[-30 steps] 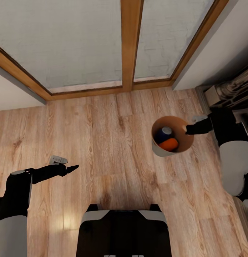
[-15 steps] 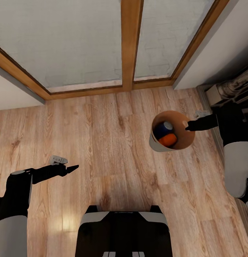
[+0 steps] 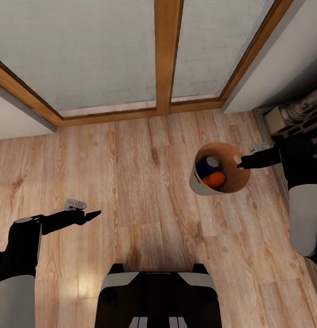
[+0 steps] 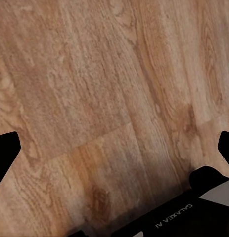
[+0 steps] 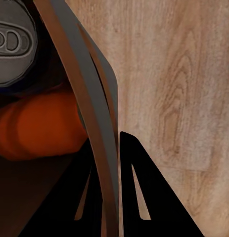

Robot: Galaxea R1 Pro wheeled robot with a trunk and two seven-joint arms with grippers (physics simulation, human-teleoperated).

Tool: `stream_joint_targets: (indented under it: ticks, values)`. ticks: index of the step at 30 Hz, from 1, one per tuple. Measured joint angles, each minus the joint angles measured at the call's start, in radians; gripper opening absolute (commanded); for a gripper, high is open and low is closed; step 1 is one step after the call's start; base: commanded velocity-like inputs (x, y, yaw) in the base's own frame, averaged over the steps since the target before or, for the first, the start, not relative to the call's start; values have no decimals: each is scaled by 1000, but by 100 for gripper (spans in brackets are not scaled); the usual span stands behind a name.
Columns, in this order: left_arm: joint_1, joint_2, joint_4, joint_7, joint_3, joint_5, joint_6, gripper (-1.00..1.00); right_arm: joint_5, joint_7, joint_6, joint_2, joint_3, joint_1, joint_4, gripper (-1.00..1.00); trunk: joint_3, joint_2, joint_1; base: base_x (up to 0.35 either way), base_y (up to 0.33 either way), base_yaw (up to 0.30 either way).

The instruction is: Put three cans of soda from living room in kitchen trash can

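Note:
The tash can [image 3: 232, 182], a tapered bucket with a tan inside, hangs tilted above the plank floor at the right of the head view. A blue can of soda [image 3: 207, 165] and an orange can of soda [image 3: 214, 180] lie inside it. My right gripper [image 3: 240, 161] is shut on its rim; in the right wrist view the rim [image 5: 89, 89] runs between the fingers of the right gripper [image 5: 108, 140], with the orange can [image 5: 40, 128] and a grey can top [image 5: 13, 44] behind it. My left gripper [image 3: 92, 213] hovers over bare floor, and the left gripper [image 4: 114, 148] stands open and holds nothing.
Wood-framed glass doors [image 3: 165, 54] close off the far side, with white wall [image 3: 277, 59] to their right. A grey, ridged fixture [image 3: 295, 114] sits in the right corner. My own dark base [image 3: 158, 296] is at the near edge.
The right gripper has lifted the bucket a little and tipped it further, and the two cans have slid inside it. The left arm has not moved.

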Motion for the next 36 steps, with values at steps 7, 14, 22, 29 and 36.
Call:
stream_joint_targets:
  ticks: [7,14,22,29,36]
  values:
    - [0,-7,0,0,0,0,0,100,5,0,-3,-9,1,7,0,-100,-22,-49,27,0,0,0]
    - [0,-9,0,0,0,-1,0,100,0,0,1,-12,1,8,0,-100,-44,-98,54,0,0,0]
    - [0,-9,0,0,0,-1,0,100,1,0,0,-12,3,9,1,-100,-69,-154,84,0,0,0]
    - [0,-9,0,1,-1,-2,0,100,2,0,0,-12,4,10,1,-100,-91,-203,111,0,0,0]
    - [0,-9,0,1,-1,-2,0,100,2,0,0,-12,4,10,1,-100,-113,-252,138,0,0,0]
